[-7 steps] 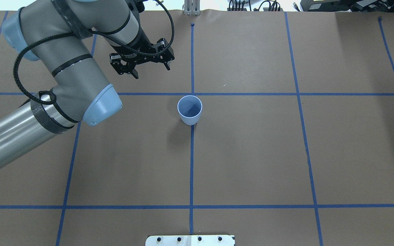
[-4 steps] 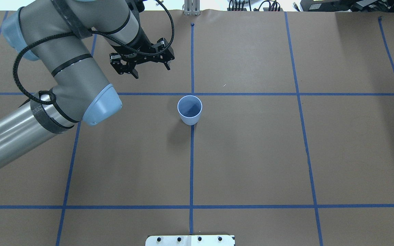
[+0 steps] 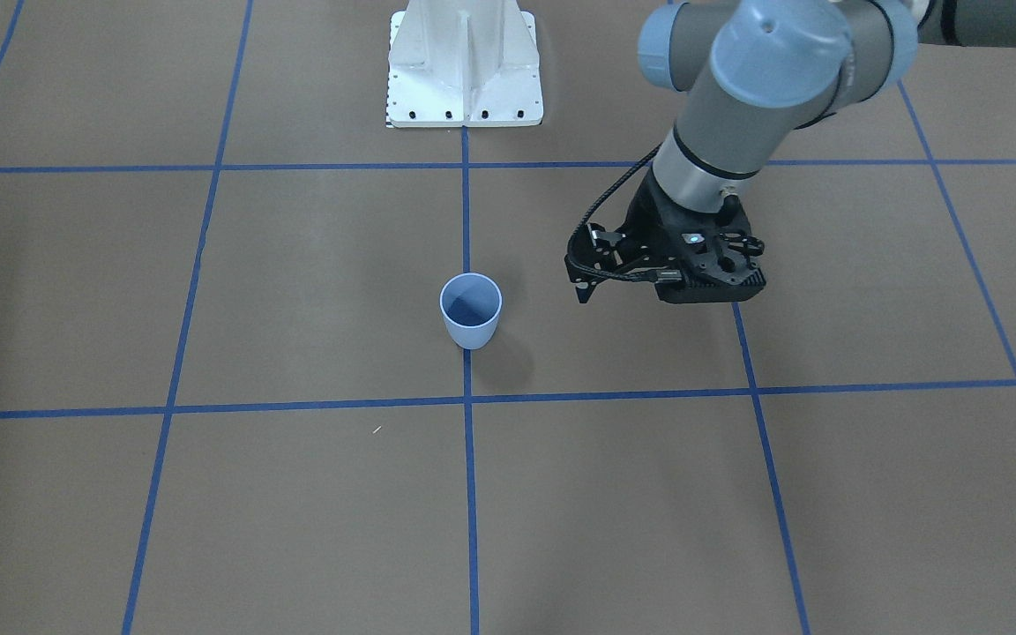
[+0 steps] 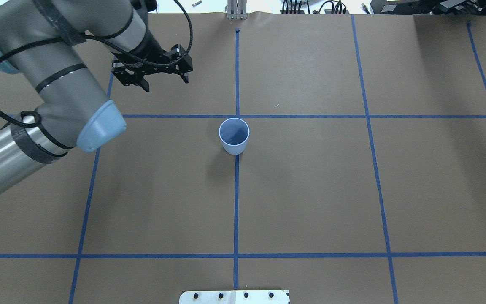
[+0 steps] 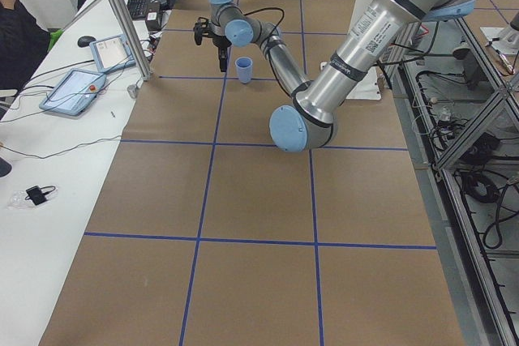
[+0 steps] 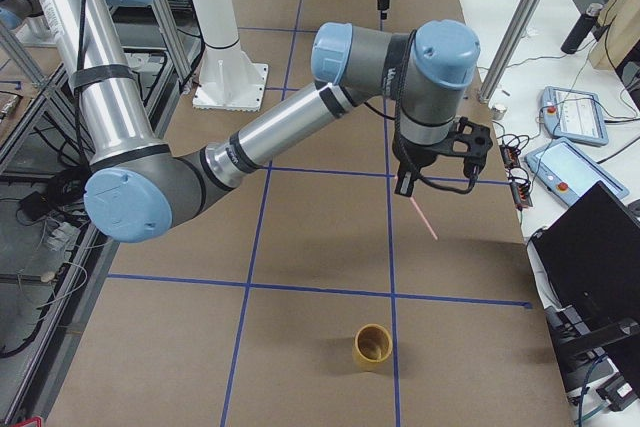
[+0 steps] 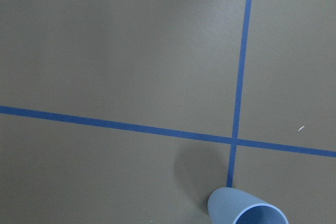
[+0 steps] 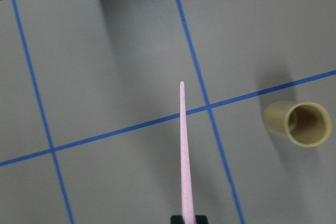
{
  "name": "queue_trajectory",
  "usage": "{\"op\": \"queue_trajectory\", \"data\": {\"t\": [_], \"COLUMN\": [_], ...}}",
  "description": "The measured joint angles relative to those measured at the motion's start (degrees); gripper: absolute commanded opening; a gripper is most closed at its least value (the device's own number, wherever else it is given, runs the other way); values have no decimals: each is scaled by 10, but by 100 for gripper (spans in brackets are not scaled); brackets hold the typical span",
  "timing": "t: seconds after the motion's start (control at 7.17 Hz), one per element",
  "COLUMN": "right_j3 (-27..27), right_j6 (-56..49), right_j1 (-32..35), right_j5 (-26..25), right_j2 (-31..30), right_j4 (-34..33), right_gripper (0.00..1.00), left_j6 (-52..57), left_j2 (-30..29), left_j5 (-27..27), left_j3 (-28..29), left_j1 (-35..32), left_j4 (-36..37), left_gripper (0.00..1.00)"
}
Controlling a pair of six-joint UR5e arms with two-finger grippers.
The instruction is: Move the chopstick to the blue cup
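The blue cup [image 4: 234, 135] [image 3: 471, 310] stands upright and empty at the table's middle, on a blue tape line. My left gripper [image 4: 166, 82] hangs open and empty, left of the cup and farther from me. The left wrist view catches the cup's [image 7: 247, 211] side and part of its rim at its bottom edge. The pink chopstick [image 8: 183, 150] [image 6: 426, 220] points out and down from my right gripper [image 8: 188, 219] [image 6: 408, 190], which is shut on its thick end. That gripper hovers over the table's right end, far from the blue cup and out of the overhead view.
A tan cylindrical cup [image 6: 373, 345] [image 8: 298, 124] stands on the table near my right gripper. The white robot base plate [image 3: 464, 66] sits at the near edge. A side bench with tablets [image 5: 77, 87] and a seated person runs along the far side.
My left arm has swung left and farther from the cup, its gripper staying open. The blue cup has not moved.
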Motion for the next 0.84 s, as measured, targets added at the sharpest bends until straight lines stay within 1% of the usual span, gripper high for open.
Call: {"op": "queue_trajectory", "data": {"t": [0.14, 0.28, 0.42, 0.56, 0.7, 0.84], "right_j3": [16, 33, 45, 50, 49, 49], "right_j6": [100, 217, 352, 492, 596, 672], "right_j1": [-52, -113, -175, -234, -282, -322], "right_j5": [22, 34, 40, 41, 38, 33], "right_j2": [37, 70, 96, 113, 127, 147], "right_j4": [-4, 8, 55, 135, 204, 243], "right_gripper": [0, 0, 0, 0, 0, 0], "left_j6": [46, 92, 132, 162, 183, 204], "left_j2": [32, 66, 92, 111, 126, 140], "left_j5": [-2, -9, -16, -20, -22, -23], "left_j3": [-14, -25, -31, -33, -36, -39], "left_j1": [-24, -48, -68, -83, -95, -105], "left_j4": [0, -1, -3, -4, -6, -8], "left_gripper": [98, 98, 98, 98, 98, 98]}}
